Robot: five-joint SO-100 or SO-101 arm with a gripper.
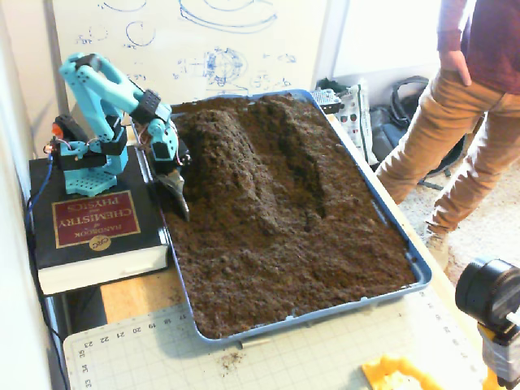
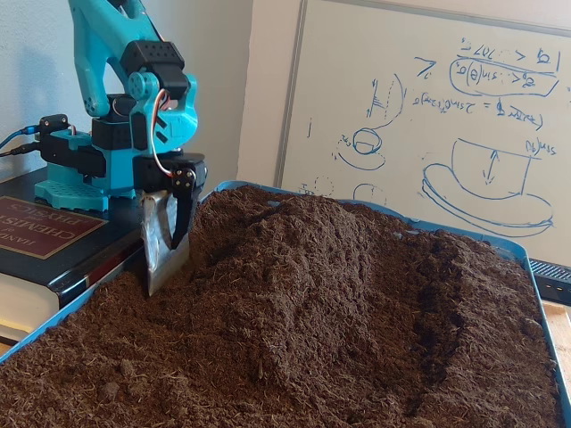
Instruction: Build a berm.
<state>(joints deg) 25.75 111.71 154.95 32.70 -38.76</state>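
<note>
A whiteboard (image 2: 419, 116) covered in blue sketches stands behind everything, and in the higher fixed view a person (image 1: 455, 106) in tan trousers stands on the floor at the far right, well away from the tool. The bench (image 1: 134, 296) carries a gridded cutting mat (image 1: 309, 357) along its near edge and a large blue tray (image 1: 418, 272) filled with dark brown soil (image 1: 284, 252). To the left of the tray lies a thick book (image 1: 93, 223) with a black cover, and the base of the teal arm (image 1: 101, 106) sits on it.

The berm (image 1: 223, 154) runs as a long rounded ridge through the back half of the tray; it rises just to the right of the tool in both fixed views, with its near slope beside the tool's blade. Beyond the ridge, farther from the tool, a sunken groove (image 2: 437, 312) follows its far side.

The tool (image 2: 169, 254) points down at the tray's left edge, its metal scoop-like finger (image 2: 159, 241) tipped into the soil at the foot of the berm. The black finger (image 2: 183, 214) sits close against it, a narrow gap with nothing held.
</note>
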